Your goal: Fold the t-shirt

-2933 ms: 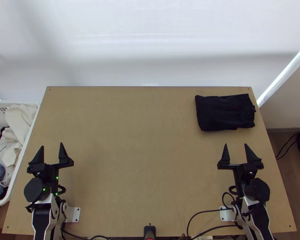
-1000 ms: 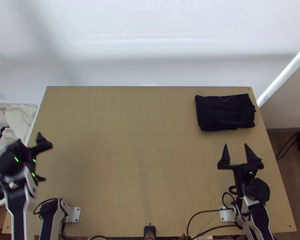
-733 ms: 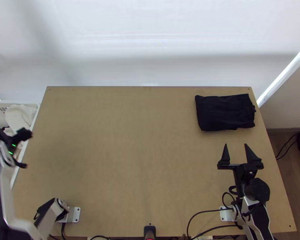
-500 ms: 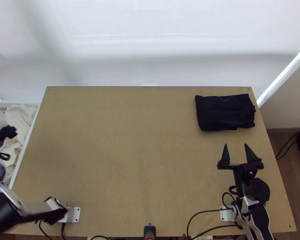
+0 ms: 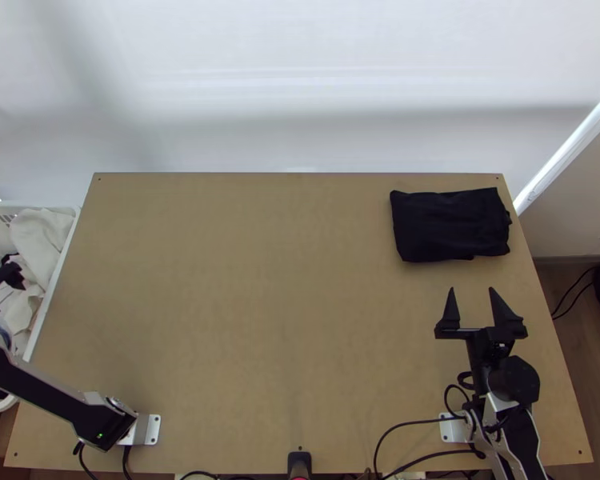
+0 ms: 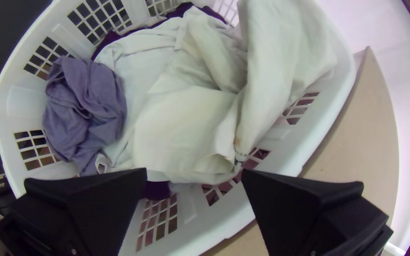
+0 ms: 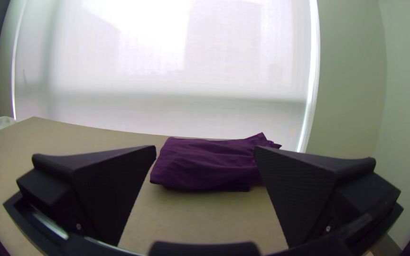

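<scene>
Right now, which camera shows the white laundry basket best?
The left wrist view: it looks down into the basket, showing most of it and the clothes inside. The top view cuts the basket off at the picture's left edge; the right wrist view catches a small, distant piece.
</scene>
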`<action>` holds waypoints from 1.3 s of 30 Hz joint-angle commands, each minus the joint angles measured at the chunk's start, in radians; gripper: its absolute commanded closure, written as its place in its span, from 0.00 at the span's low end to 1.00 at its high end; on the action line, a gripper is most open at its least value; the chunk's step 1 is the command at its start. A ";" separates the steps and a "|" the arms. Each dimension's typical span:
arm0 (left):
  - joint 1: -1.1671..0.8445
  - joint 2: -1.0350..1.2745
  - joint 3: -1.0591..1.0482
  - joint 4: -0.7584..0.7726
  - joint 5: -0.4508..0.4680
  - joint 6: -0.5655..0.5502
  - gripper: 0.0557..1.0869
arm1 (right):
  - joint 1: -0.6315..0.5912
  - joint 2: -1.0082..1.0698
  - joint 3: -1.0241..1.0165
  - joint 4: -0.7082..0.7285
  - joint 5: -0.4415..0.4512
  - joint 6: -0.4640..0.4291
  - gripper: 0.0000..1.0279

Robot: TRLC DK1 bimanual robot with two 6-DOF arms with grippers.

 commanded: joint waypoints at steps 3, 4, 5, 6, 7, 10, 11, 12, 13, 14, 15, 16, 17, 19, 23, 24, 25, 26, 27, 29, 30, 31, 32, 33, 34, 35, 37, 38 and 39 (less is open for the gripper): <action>0.005 0.125 0.070 -0.010 0.005 0.026 0.05 | -0.001 0.005 0.003 -0.015 0.013 0.018 0.05; 0.002 0.142 0.076 -0.013 0.005 0.026 0.06 | -0.001 0.005 0.003 -0.015 0.013 0.018 0.05; -0.001 0.158 0.078 -0.006 0.004 0.024 0.09 | -0.001 0.005 0.001 -0.015 0.013 0.018 0.05; -0.004 0.168 0.079 0.002 0.004 0.024 0.13 | -0.001 0.005 0.003 -0.015 0.013 0.018 0.05; -0.004 0.185 0.087 0.005 0.004 0.020 0.16 | -0.001 0.005 0.003 -0.015 0.013 0.018 0.05; -0.007 0.219 0.089 0.073 0.001 0.014 0.35 | -0.001 0.005 0.003 -0.015 0.013 0.018 0.05; -0.007 0.227 0.084 0.099 0.001 0.014 0.44 | -0.001 0.005 0.003 -0.015 0.013 0.018 0.05; -0.007 0.230 0.079 0.120 0.001 0.023 0.52 | -0.001 0.005 0.003 -0.016 0.013 0.018 0.05; -0.007 0.236 0.075 0.154 0.001 0.023 0.63 | -0.001 0.005 0.003 -0.015 0.013 0.018 0.05; -0.005 0.239 0.078 0.186 0.001 0.020 0.75 | -0.001 0.005 0.003 -0.015 0.013 0.018 0.05; -0.004 0.243 0.087 0.203 0.001 0.017 0.88 | -0.001 0.005 0.003 -0.015 0.013 0.018 0.05; -0.002 0.245 0.104 0.206 0.002 0.012 0.97 | -0.001 0.005 0.003 -0.015 0.013 0.018 0.05; 0.001 0.242 0.112 0.212 0.008 0.011 0.96 | -0.001 0.005 0.001 -0.015 0.013 0.018 0.05; 0.002 0.217 0.138 0.220 0.028 -0.005 0.96 | -0.001 0.005 0.003 -0.015 0.013 0.018 0.05; 0.010 0.096 0.214 0.209 0.091 -0.086 0.96 | -0.001 0.005 0.003 -0.015 0.013 0.018 0.05; 0.008 0.064 0.234 0.201 0.096 -0.095 0.96 | -0.001 0.005 0.003 -0.015 0.013 0.018 0.05; 0.004 0.033 0.250 0.203 0.097 -0.104 0.96 | -0.001 0.005 0.001 -0.015 0.013 0.018 0.05; -0.002 0.003 0.265 0.201 0.107 -0.109 0.96 | -0.001 0.005 0.003 -0.015 0.013 0.018 0.05; -0.010 -0.030 0.277 0.201 0.119 -0.117 0.96 | -0.001 0.005 0.003 -0.015 0.013 0.018 0.05; -0.030 -0.102 0.299 0.201 0.131 -0.132 0.96 | -0.001 0.005 0.003 -0.015 0.013 0.018 0.05; -0.038 -0.131 0.305 0.201 0.150 -0.141 0.96 | -0.001 0.005 0.003 -0.015 0.013 0.018 0.05; -0.050 -0.165 0.313 0.200 0.154 -0.152 0.96 | -0.001 0.005 0.003 -0.015 0.013 0.018 0.05; -0.065 -0.200 0.316 0.200 0.162 -0.160 0.96 | -0.001 0.005 0.003 -0.015 0.013 0.018 0.05; -0.081 -0.231 0.320 0.200 0.170 -0.169 0.96 | -0.001 0.005 0.003 -0.015 0.013 0.018 0.05; -0.101 -0.261 0.325 0.200 0.170 -0.183 0.96 | -0.001 0.005 0.001 -0.015 0.013 0.018 0.05; -0.122 -0.292 0.328 0.200 0.171 -0.189 0.96 | -0.001 0.005 0.003 -0.015 0.013 0.018 0.05; -0.171 -0.350 0.329 0.200 0.171 -0.210 0.96 | -0.001 0.005 0.003 -0.015 0.013 0.018 0.05; -0.205 -0.378 0.328 0.195 0.171 -0.213 0.96 | -0.001 0.005 0.003 -0.015 0.013 0.018 0.05; -0.240 -0.401 0.326 0.186 0.171 -0.215 0.96 | -0.001 0.005 0.001 -0.015 0.013 0.018 0.05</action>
